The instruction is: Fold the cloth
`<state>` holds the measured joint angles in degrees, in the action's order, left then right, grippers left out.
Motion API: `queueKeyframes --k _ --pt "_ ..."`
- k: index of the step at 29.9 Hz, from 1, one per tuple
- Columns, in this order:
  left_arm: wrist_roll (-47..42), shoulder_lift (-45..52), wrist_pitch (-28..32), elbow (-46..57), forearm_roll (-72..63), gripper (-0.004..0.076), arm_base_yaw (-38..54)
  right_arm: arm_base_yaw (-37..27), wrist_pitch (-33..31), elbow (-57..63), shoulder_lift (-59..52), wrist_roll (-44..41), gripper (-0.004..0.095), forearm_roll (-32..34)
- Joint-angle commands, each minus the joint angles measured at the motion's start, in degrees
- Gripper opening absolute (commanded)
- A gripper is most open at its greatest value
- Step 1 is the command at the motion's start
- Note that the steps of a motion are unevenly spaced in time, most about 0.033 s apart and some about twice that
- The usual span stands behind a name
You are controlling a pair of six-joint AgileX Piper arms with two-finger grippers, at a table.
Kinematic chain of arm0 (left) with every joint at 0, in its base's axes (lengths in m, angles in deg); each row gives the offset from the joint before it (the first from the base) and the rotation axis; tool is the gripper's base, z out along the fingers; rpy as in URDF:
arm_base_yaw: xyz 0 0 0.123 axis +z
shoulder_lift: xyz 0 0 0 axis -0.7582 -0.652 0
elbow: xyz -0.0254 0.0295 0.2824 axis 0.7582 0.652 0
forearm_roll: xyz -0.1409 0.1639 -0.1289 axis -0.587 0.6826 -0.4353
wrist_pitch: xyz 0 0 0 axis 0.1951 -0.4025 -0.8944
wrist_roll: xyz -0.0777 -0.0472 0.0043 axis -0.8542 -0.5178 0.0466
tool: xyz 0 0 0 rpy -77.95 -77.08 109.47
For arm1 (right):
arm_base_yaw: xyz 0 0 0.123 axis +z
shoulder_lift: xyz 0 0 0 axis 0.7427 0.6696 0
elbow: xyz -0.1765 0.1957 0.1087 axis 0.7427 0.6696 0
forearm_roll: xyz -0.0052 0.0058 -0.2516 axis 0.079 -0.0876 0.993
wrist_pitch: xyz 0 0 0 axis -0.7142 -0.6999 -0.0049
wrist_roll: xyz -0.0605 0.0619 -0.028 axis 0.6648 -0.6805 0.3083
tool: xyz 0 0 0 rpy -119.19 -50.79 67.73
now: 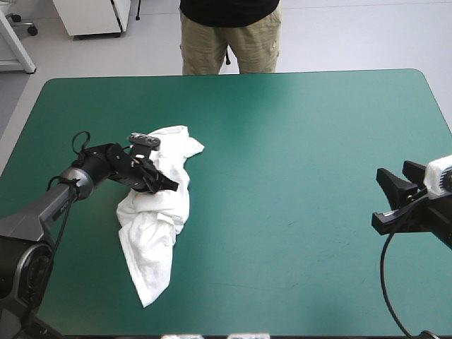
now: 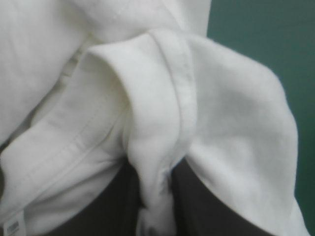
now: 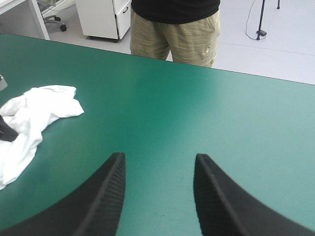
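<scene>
Two robot arms stand at a table [image 1: 296, 141] with a teal-green cover. The left arm [image 1: 39, 212], by the table's left edge, is a smooth mid-grey tube rising from a darker, rounded joint near the table's near left corner. A paler grey rounded joint [image 1: 76, 178] caps the tube, and beyond it the wrist is angular and matte black. The left jaws are two broad black fins. The right arm [image 1: 439, 178], at the table's right edge, shows a white block with a dark band, set on a black frame. The right jaws are black curved fins, their inner faces finely ribbed.
</scene>
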<state>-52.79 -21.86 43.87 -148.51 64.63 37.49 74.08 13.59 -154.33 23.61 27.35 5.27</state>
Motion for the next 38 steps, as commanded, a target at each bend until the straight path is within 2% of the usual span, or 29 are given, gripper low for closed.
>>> queueKeyframes --k 1,16,19,25,27,28,29,31,33,35,38 --pt "1.19 1.73 0.53 -4.39 -2.34 -0.0009 -6.03 -0.26 4.45 -1.63 0.09 0.17 0.0428 0.97" --pt "5.27 -7.76 -1.51 -16.78 -1.65 -0.0009 -39.05 -0.28 4.77 -1.63 0.09 0.17 0.0428 2.19" --pt "5.14 -9.39 -2.52 -18.82 1.34 -0.0009 -41.83 -0.28 4.77 -1.63 0.09 0.17 0.0428 2.19" --pt "2.75 -9.25 -4.2 -20.98 4.78 -0.0006 -41.78 -0.28 4.79 -1.63 0.09 0.17 0.0428 2.46" --pt "1.86 -9.12 -6.94 -22.98 5.94 0.0045 -41.78 -0.28 4.89 -1.63 0.09 0.23 0.0428 2.46" --pt "1.86 -9.12 -8.73 -24.33 5.83 0.0106 -41.78 -0.28 5.02 -1.63 0.09 0.23 0.0428 2.46" --pt "1.57 -9.04 -10.29 -25.98 5.82 0.017 -41.78 -0.28 5.02 -1.63 0.09 0.23 0.0428 2.46" --pt "0.79 -8.76 -14.12 -29.54 5.93 0.036 -41.78 -0.28 5.02 -1.63 0.09 0.23 0.0428 2.46" --pt "-2.17 -8.02 -17.78 -32.97 6.93 0.0489 -41.78 -0.28 5.02 -1.63 0.09 0.23 0.0428 2.46" --pt "-6.56 -6.9 -21.79 -36.06 10.9 0.0515 -41.78 -0.28 5.02 -1.63 0.09 0.23 0.0428 2.46" --pt "-11.94 -3.07 -27.45 -37.63 19.52 0.0459 -41.78 -0.28 5.02 -1.63 0.09 0.3 0.0428 2.46"
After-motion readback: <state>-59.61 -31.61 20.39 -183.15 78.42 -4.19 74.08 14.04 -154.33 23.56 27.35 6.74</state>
